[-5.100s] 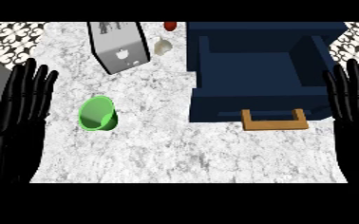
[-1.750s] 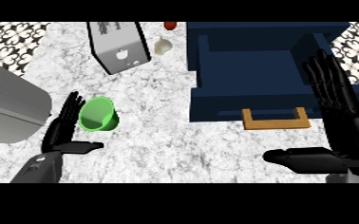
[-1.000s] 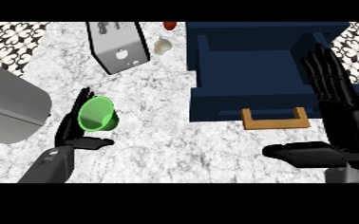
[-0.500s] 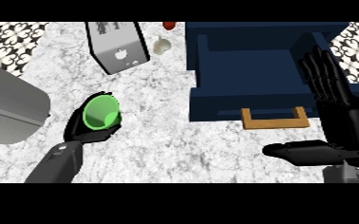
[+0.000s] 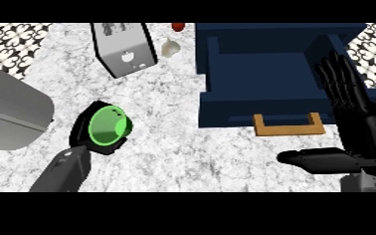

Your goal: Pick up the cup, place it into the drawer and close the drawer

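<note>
Our left robot hand (image 5: 94, 132) curls round the green cup (image 5: 109, 127) at the near left of the tabletop (image 5: 176, 144); our right robot hand (image 5: 345, 107) stays open beside the blue drawer (image 5: 257, 74)

Count from my view: 1 green cup (image 5: 109, 127), in my left hand (image 5: 94, 140). 1 blue drawer (image 5: 257, 99), 1 wooden handle (image 5: 289, 125) on it. 1 toaster (image 5: 123, 49). 1 small white garlic bulb and 1 red-topped item (image 5: 178, 27) behind it, can't tell what that one is. Grey shape at left edge is part of my left arm. 2 hands total, my right hand (image 5: 345, 109) is the other.
</note>
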`<state>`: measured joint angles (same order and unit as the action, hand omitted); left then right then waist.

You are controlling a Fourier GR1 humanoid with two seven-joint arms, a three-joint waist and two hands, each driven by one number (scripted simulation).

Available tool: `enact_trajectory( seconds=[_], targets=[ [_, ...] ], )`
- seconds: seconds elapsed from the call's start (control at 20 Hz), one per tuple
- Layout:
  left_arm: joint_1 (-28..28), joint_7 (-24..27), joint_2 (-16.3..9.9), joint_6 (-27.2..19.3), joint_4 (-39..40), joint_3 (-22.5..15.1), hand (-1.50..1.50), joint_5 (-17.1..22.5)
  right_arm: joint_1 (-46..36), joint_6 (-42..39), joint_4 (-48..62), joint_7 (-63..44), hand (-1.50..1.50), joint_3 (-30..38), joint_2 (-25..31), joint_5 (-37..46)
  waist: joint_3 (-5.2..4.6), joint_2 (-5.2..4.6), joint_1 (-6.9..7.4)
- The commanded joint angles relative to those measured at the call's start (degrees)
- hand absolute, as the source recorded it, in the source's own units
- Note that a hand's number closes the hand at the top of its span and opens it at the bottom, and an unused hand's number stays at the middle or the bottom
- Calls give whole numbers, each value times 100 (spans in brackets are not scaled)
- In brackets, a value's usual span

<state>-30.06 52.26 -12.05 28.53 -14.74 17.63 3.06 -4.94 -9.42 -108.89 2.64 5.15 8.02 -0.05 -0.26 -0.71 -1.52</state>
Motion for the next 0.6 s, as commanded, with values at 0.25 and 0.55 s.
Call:
enact_trajectory(
  seconds=[0.25,0.55],
  targets=[
    [439,1327,-62,-117,-258,602,150,535,-88,-45,40,58,-150,69,35,-64,5,17,56],
    [65,1194,79,-127,-664,565,150,637,-325,126,49,-313,-150,88,37,38,12,40,104]
  ],
)
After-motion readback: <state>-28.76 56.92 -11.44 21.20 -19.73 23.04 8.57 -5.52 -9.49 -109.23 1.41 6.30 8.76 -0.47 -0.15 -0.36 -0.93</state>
